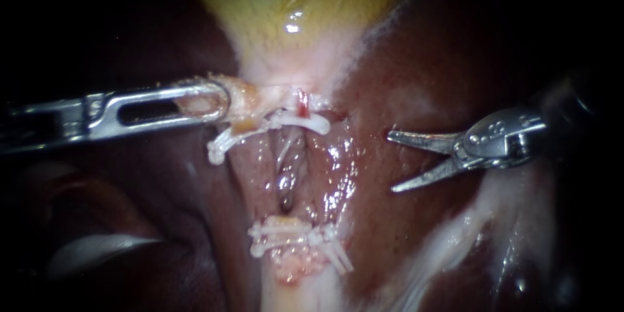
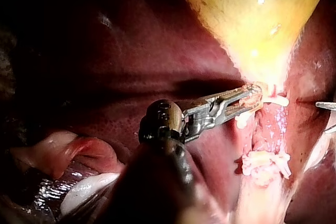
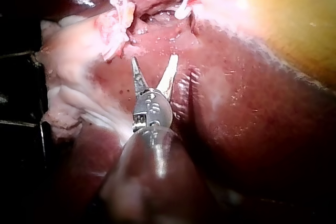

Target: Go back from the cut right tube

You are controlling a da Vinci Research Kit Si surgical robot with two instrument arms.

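The yellow gallbladder [image 1: 292, 6] narrows to a pale neck. My left instrument [image 1: 218, 101] comes in from the left, and its slotted jaws are shut on a tag of tissue at that neck, as the left wrist view [image 2: 252, 97] also shows. White clips [image 1: 286, 122] sit just below the neck, and more clips [image 1: 296, 237] lie on the pale stump lower down. A wet, open gap [image 1: 286, 172] separates the two sets. My right instrument [image 1: 392, 161] holds its two thin blades open over the liver [image 1: 422, 58], apart from the clips. In the right wrist view its blades [image 3: 154, 62] hold nothing.
Pale fatty tissue [image 1: 468, 234] runs across the liver under my right instrument's shaft. A whitish fold [image 1: 97, 250] lies low on the left, seen again in the left wrist view [image 2: 86, 190]. A dark object [image 3: 21, 103] stands beside the tissue.
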